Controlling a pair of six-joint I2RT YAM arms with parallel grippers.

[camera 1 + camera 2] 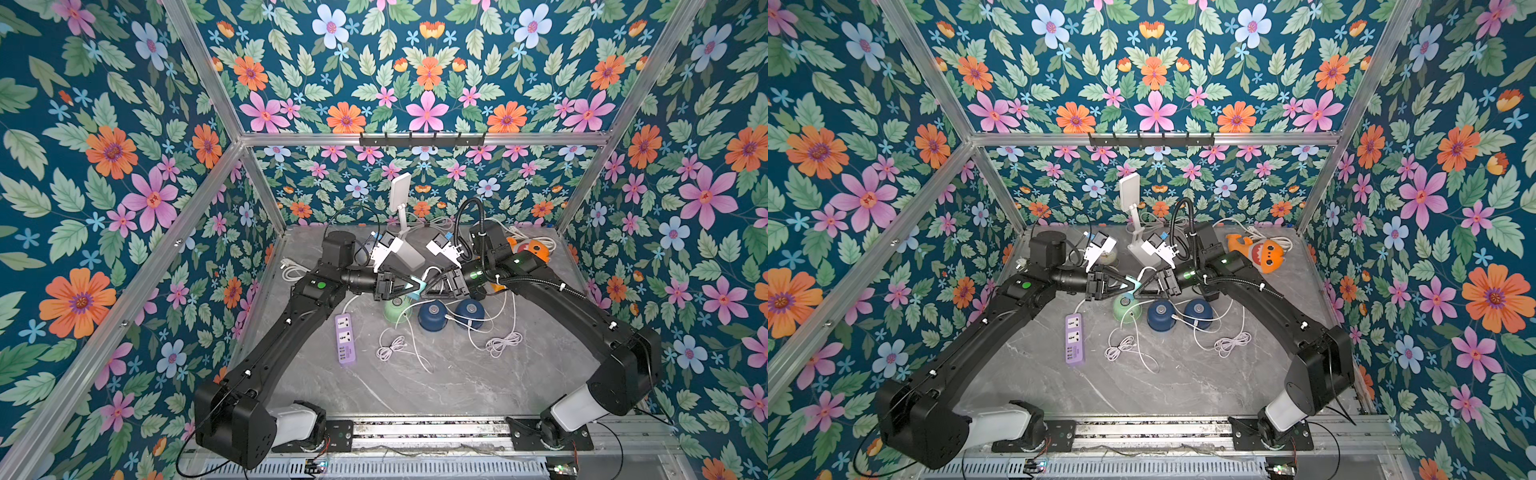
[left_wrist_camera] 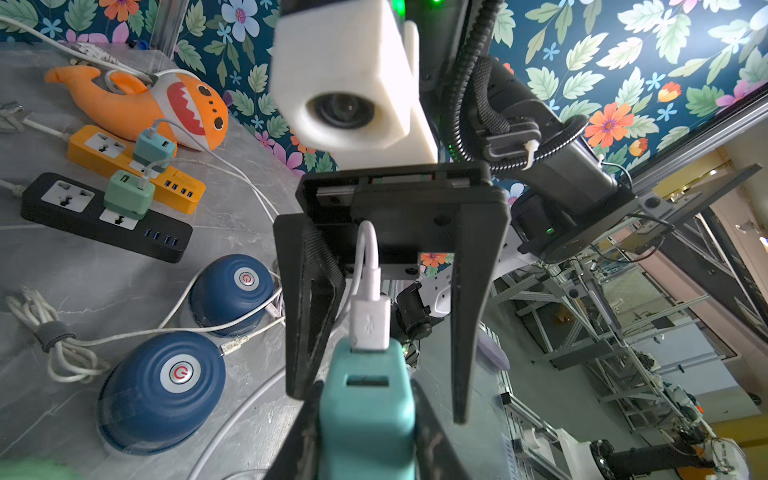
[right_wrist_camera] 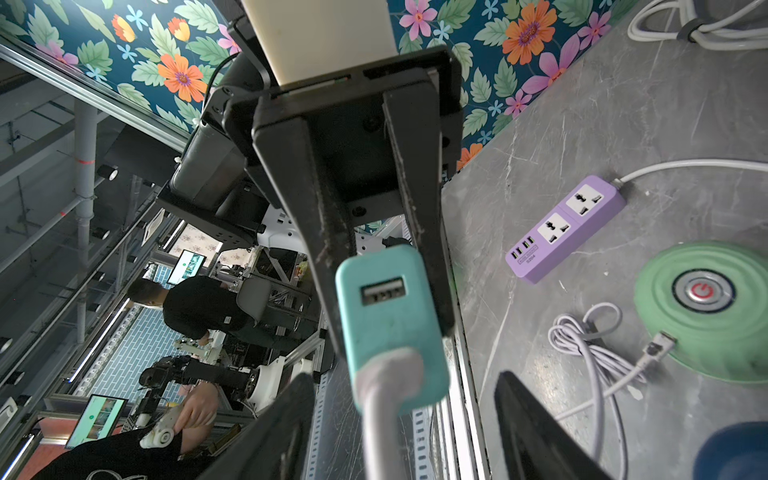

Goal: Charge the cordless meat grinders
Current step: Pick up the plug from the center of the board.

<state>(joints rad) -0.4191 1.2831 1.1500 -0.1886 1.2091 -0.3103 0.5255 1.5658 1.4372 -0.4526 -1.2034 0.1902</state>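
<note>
Now left claw (image 3: 390, 330) grips the teal plug adapter (image 2: 368, 411), white USB plug (image 2: 370, 324) seated in it; opposite, right claw (image 2: 380, 405) stands wide around that plug.

Both arms stretch out from the near edge and turn in at the wrists, meeting mid-table. The left arm (image 1: 266, 357) comes from the near left and the right arm (image 1: 582, 316) from the near right, tips nose to nose above the surface. The left gripper (image 2: 368, 384) pinches the adapter (image 2: 368, 419) by its sides, jaws narrow. The right gripper (image 3: 403, 376) is spread wide, with its fingers (image 2: 473, 311) standing on either side of the plug (image 2: 370, 324) and not gripping it.
</note>
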